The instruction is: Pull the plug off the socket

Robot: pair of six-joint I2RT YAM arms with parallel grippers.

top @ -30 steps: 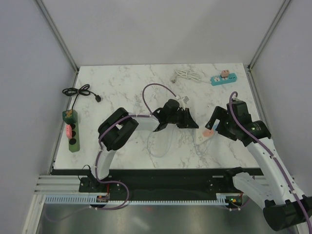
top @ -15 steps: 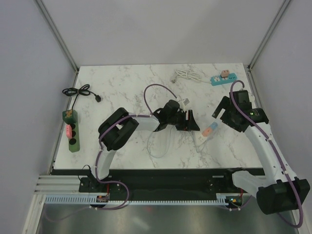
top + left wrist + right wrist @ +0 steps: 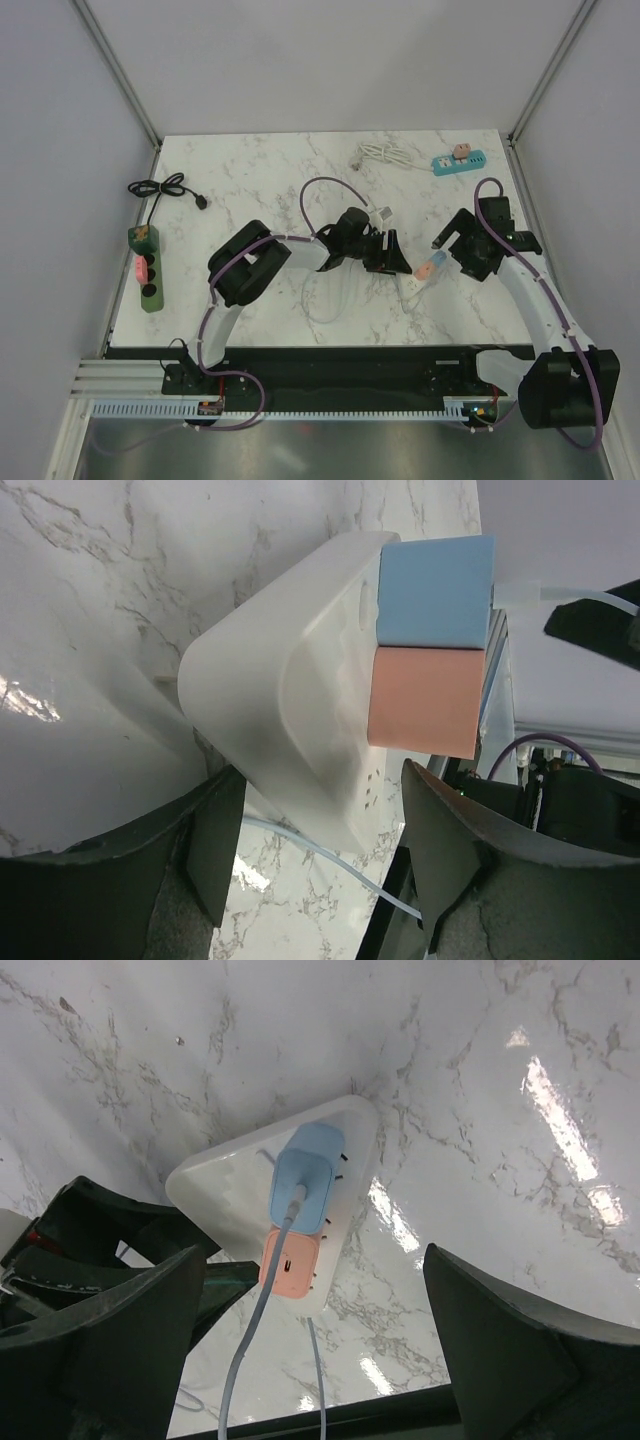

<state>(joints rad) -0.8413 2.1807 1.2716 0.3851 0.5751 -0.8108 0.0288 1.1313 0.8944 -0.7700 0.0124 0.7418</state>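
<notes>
A white socket strip (image 3: 413, 283) lies on the marble right of centre, with a blue plug (image 3: 310, 1175) and a pink plug (image 3: 290, 1260) side by side in it. A pale blue cable (image 3: 250, 1350) runs out of the blue plug. My left gripper (image 3: 396, 260) stands open at the strip's rounded end (image 3: 290, 730). Its fingers (image 3: 215, 840) flank that end without pressing it. My right gripper (image 3: 320, 1340) hangs wide open above the plugs (image 3: 430, 266), holding nothing.
At the back right sits a teal power strip (image 3: 458, 160) with a coiled white cable (image 3: 380, 153) beside it. A green power strip (image 3: 147, 270) and a black cord (image 3: 165, 188) lie at the table's left edge. A thin white cable (image 3: 330, 300) loops near the front.
My left gripper has gone from shut to open beside the white strip. The right gripper has come down and drawn back from the plugs, still wide open.
</notes>
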